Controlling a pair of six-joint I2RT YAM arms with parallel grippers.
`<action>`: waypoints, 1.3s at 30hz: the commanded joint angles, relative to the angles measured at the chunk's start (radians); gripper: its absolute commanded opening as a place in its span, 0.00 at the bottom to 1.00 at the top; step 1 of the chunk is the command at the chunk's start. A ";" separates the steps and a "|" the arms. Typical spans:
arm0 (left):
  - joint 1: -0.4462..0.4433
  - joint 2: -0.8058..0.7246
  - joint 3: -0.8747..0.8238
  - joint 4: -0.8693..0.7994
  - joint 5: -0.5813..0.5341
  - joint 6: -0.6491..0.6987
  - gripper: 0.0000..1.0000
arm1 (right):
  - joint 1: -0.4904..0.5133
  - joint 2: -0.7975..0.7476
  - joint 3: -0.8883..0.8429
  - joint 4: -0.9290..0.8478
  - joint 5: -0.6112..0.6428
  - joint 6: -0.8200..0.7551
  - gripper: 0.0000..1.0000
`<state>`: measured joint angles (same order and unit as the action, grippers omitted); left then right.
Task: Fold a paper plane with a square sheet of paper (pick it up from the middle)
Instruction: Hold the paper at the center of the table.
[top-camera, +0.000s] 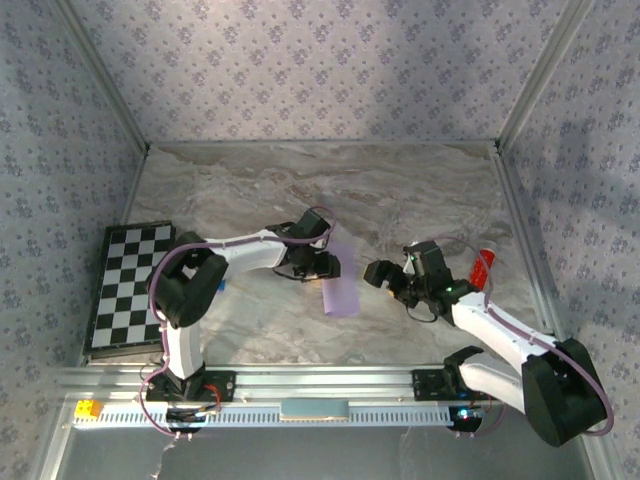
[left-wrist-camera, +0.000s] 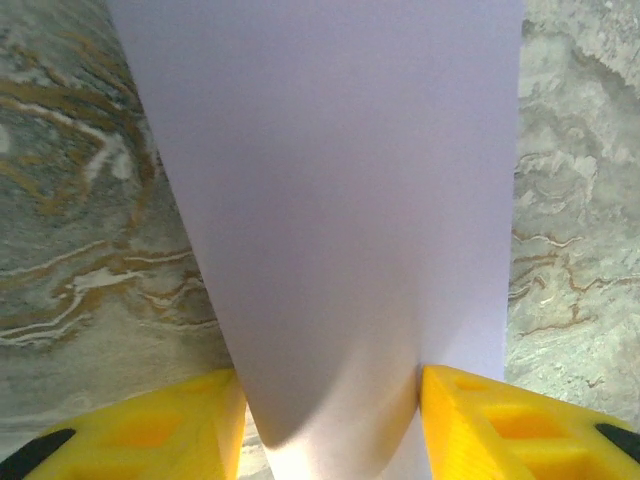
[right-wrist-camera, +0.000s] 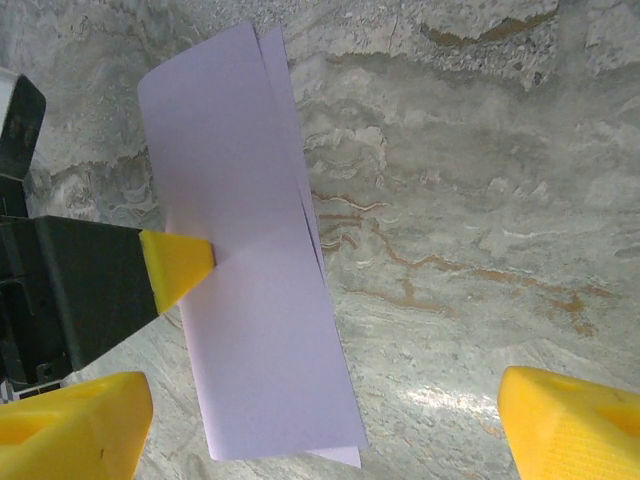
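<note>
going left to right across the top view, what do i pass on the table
board → paper → right tool → red item

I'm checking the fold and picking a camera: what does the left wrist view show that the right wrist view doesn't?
Left wrist: the lilac sheet bowed into a curve, pinched between the left tool's yellow fingers. Right wrist: the sheet's whole folded length, layered edges slightly offset, one left fingertip on it, and the right tool open with nothing between its fingers. Both: the same sheet, with the marble table behind it.
</note>
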<state>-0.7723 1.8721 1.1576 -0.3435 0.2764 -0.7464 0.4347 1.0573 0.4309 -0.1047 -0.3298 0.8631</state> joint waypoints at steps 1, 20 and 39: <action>0.010 0.008 0.027 -0.038 0.026 0.041 0.49 | 0.008 0.012 0.039 0.007 -0.002 -0.021 0.91; 0.017 0.077 0.094 -0.152 0.069 0.209 0.51 | 0.015 0.023 0.032 0.006 0.010 -0.024 0.91; 0.017 0.162 0.160 -0.240 0.024 0.253 0.54 | 0.015 0.030 0.031 0.000 0.017 -0.027 0.91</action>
<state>-0.7570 1.9751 1.3178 -0.5430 0.3355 -0.5198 0.4438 1.0813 0.4366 -0.0998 -0.3286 0.8486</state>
